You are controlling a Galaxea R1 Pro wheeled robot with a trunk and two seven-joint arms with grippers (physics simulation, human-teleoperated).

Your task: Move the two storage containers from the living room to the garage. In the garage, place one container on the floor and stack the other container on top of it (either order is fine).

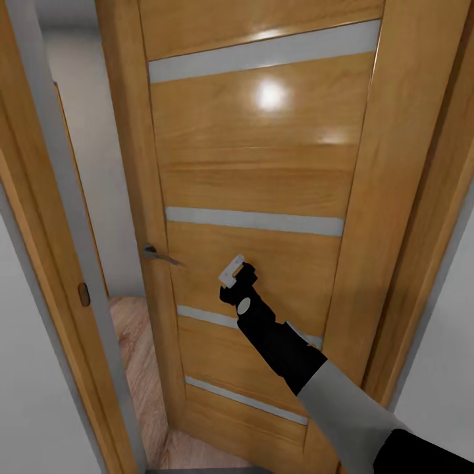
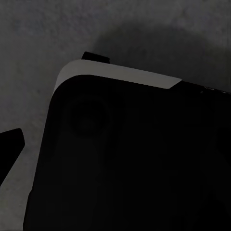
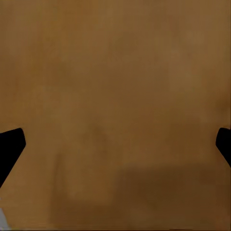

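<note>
here, the two storage containers are not to be seen, so where they are cannot be told from these pictures. the right end effector [image 1: 232,275] is stretched out in front of the robot with its tips up against a wooden door [image 1: 263,164] with pale horizontal strips. in the right wrist view the two dark fingertips [image 3: 10,147] stand wide apart with only bare door wood between them, so this end effector is open and carries nothing. just to the left of the end effector, at nearly the same height, is the metal door handle [image 1: 158,253]; the end effector is on the panel, not on the handle. further left, past the door's edge, a narrow gap shows a strip of light wood-plank floor [image 1: 135,349] and the door frame [image 1: 46,230] with its strike plate.

the left end effector looks down on the robot's own dark body over grey mottled ground [image 2: 57,29]; one dark fingertip [image 2: 9,144] shows, and i cannot tell whether it is open or closed.

as a judgement, the task looks barely begun: no container is held, none is stacked, and the robot seems to be working a door open to get through. fetching, carrying and stacking both bins are all left.
</note>
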